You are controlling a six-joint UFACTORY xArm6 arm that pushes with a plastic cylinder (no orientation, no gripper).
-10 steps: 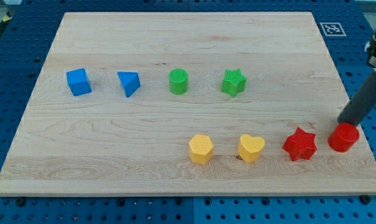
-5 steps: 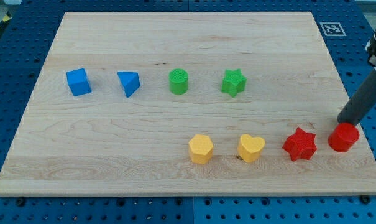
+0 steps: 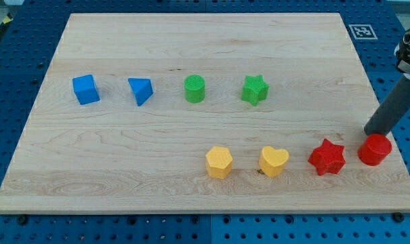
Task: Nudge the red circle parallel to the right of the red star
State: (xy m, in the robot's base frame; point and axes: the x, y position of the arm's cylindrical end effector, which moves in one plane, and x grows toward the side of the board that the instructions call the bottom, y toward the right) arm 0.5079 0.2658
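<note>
My tip (image 3: 371, 131) a bare rod without jaws, just above the red circle (image 3: 375, 150), red star (image 3: 326, 157) to its left

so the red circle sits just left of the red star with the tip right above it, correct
Not quite: the camera view shows the red circle just to the right of the red star, not left. My tip is indeed at the circle's upper edge.

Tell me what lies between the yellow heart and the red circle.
In the camera view, only the red star lies between the yellow heart and the red circle.
</note>
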